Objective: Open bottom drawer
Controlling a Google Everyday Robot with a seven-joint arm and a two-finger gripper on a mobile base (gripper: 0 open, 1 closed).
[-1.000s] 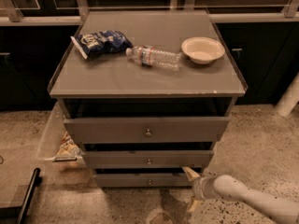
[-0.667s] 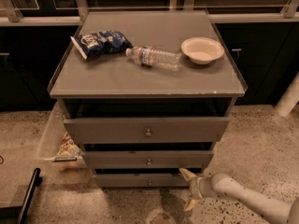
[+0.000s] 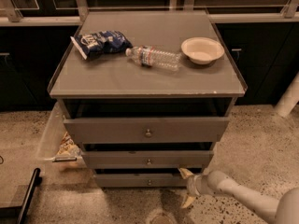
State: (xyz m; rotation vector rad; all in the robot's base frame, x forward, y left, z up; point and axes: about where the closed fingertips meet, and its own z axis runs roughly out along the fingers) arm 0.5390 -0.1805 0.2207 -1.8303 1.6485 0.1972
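The bottom drawer (image 3: 140, 180) is the slim grey front at the foot of the three-drawer cabinet, with a small round knob (image 3: 149, 182) at its centre. It looks slightly pulled out, as do the middle drawer (image 3: 147, 159) and the top drawer (image 3: 145, 130). My gripper (image 3: 185, 187) comes in from the lower right on a white arm, low by the floor, at the right end of the bottom drawer's front. Its two yellowish fingers are spread apart, one (image 3: 183, 173) up near the drawer's right corner, the other down near the floor. It holds nothing.
On the cabinet top lie a blue chip bag (image 3: 99, 42), a clear water bottle (image 3: 154, 57) and a white bowl (image 3: 202, 49). A clear plastic bin (image 3: 55, 139) leans at the cabinet's left side. A black bar (image 3: 25, 195) lies lower left; a white post (image 3: 288, 97) stands right.
The gripper has shifted a little to the left, closer to the right end of the bottom drawer. The drawers and the things on top have not moved.
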